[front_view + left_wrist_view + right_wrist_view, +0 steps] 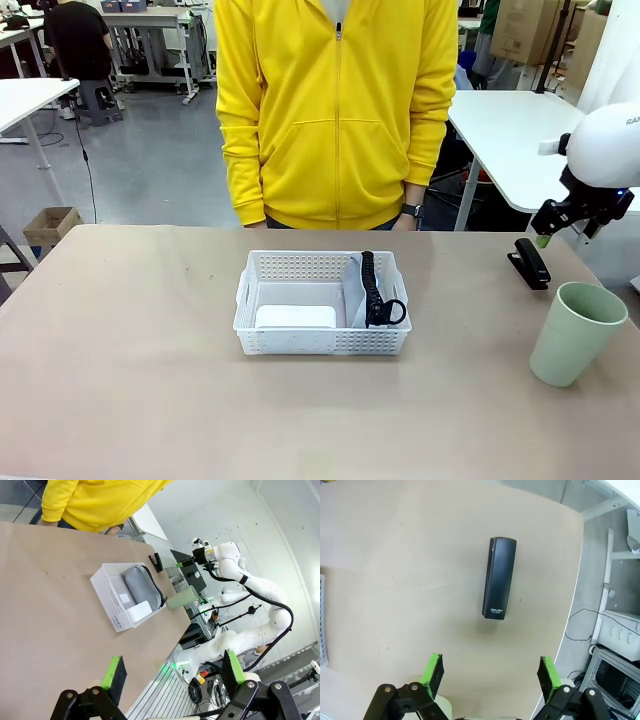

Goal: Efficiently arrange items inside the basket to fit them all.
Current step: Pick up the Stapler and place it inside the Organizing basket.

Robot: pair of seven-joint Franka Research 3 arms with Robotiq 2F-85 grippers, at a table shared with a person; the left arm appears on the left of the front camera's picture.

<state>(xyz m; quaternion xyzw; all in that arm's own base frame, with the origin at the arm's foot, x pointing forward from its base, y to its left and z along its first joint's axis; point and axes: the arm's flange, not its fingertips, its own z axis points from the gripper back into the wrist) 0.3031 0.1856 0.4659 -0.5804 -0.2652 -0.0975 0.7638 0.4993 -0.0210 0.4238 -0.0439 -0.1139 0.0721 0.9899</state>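
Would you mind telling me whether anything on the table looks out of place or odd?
Nothing is spilled or damaged. The black stapler and the pale green cup sit on the table right of the basket, outside it, while the grey pouch and the white box are already inside.

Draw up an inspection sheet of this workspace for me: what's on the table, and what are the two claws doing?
Surface: beige table, no spills seen.
Job's things: white basket at the middle holds the white box and the grey pouch; black stapler and green cup sit outside it, on the robot's right.
Clutter: nothing seen.
Grippers: left gripper open, holding nothing; right gripper open above the stapler, not touching it.
Cables: black cable hangs along the right arm.
Surroundings: person in a yellow jacket at the far side; white tables behind.
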